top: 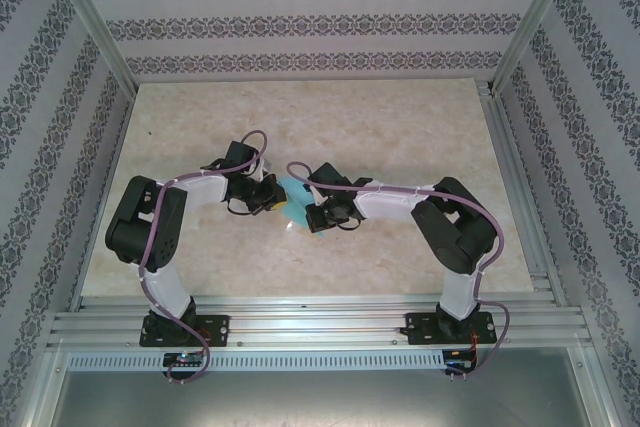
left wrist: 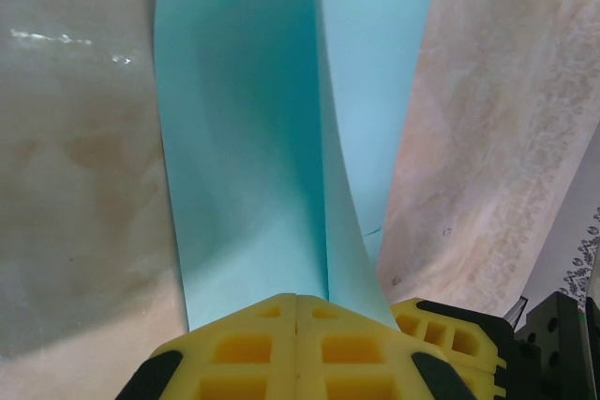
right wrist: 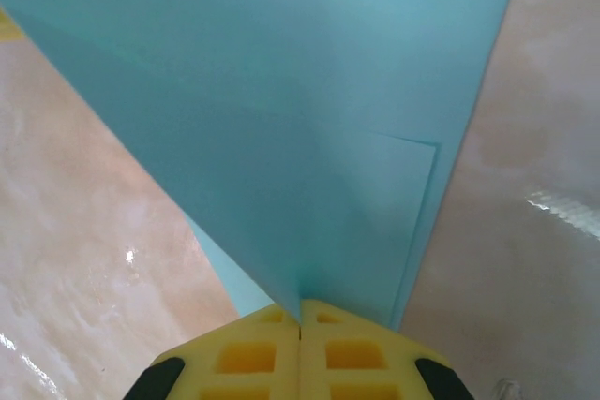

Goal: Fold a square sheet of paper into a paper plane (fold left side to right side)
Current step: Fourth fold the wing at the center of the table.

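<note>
Overhead, the paper (top: pixel 293 203) is lying near the middle of the tabletop (top: pixel 420 127), squeezed between the two arms. The left fingers (top: pixel 270 199) are meeting it from the left and the right fingers (top: pixel 318 213) from the right. Each set is touching its own side, so neither arm is nearer than the other. Little of the sheet is showing between them, and its outline is too small to read here.

At the left wrist, the left fingers (left wrist: pixel 267 330) are pressing together with no gap, and they appear to be pinching the paper (left wrist: pixel 244 156) at its near edge. The sheet is running straight away from them, with its long axis in line with the fingers. One crease is running the same way, and a flap (left wrist: pixel 370 91) is standing up from it on the right.

At the right wrist, the right fingers (right wrist: pixel 267 334) are likewise clamping shut, and the paper (right wrist: pixel 281 91) is narrowing into their seam, so they are gripping it. The sheet is rising and fanning out beyond them, with layered edges showing on the right.

Judging by this, the fold turns on the left-held side travelling over the crease towards the right-held side. The right fingers are serving as the anchor.
</note>
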Motion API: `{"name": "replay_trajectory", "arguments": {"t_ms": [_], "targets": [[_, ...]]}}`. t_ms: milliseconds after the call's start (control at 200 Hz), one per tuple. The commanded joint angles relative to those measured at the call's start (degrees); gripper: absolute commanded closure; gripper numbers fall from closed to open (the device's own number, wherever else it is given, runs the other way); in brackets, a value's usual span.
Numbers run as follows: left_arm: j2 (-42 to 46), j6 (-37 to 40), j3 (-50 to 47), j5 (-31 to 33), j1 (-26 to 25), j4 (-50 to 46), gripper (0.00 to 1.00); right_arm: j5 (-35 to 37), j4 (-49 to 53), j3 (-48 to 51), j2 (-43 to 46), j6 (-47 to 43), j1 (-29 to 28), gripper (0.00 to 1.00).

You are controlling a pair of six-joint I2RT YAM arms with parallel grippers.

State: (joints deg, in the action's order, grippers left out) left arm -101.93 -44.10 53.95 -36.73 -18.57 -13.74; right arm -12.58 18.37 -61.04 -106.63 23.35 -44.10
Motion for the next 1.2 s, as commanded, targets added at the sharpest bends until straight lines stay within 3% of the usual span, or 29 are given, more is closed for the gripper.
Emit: {"name": "replay_trajectory", "arguments": {"t_ms": [0, 255, 605, 749, 979, 1194], "targets": [[-0.5, -0.8, 1.3, 0.4, -0.5, 2.3, 0.96, -1.6, -3.2, 1.3, 2.0, 2.0, 0.9, 1.00], [-4.3, -1.6, 2.8, 0.4, -2.7, 3.4, 0.96, -2.7, -3.9, 1.4, 2.2, 2.6, 1.2, 1.00], [-7.9, 2.3, 4.3, 7.8, -3.5, -3.5, 0.97, -5.6, -4.3, 0.6, 2.5, 3.6, 2.8, 1.00], [-8.6, 3.3, 3.7, 9.3, -3.6, -4.5, 0.98, -5.9, -4.0, 0.6, 2.6, 3.2, 3.7, 0.96], [-9.1, 3.5, 3.9, 9.7, -3.7, -4.5, 0.99, -0.8, 1.4, -1.5, 2.5, -0.9, 3.5, 0.83], [-9.5, 3.5, 4.3, 9.5, -3.8, -4.6, 0.99, 0.1, 3.3, -2.9, 1.4, -2.6, 3.2, 0.82]]}}
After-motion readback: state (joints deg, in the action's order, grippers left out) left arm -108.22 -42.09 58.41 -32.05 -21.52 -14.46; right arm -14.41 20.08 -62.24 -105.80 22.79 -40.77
